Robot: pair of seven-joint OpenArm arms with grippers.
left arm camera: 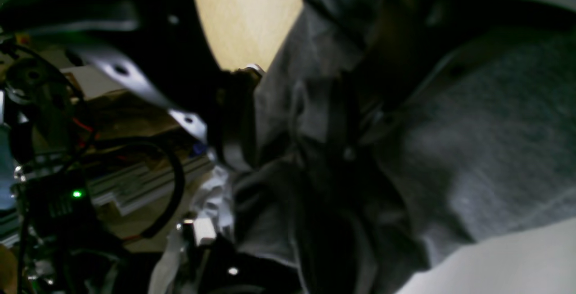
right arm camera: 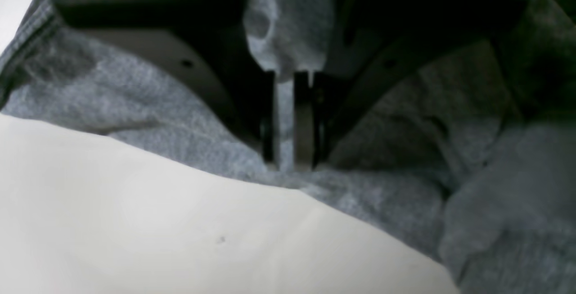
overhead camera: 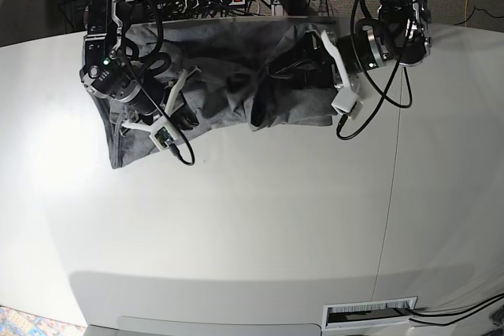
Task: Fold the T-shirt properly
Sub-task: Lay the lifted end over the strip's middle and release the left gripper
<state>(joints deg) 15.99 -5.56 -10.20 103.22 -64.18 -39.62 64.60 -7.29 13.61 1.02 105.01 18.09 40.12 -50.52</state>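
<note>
Grey T-shirt (overhead camera: 220,60) on white table (overhead camera: 252,218); no legible writing.

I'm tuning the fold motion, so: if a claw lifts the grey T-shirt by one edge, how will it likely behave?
The T-shirt will probably drape and sag rather than hold shape: it already lies bunched in soft wrinkles on the table. It likely grips well, since the right claw pinches a fold that bulges between its fingers. It looks light.
</note>
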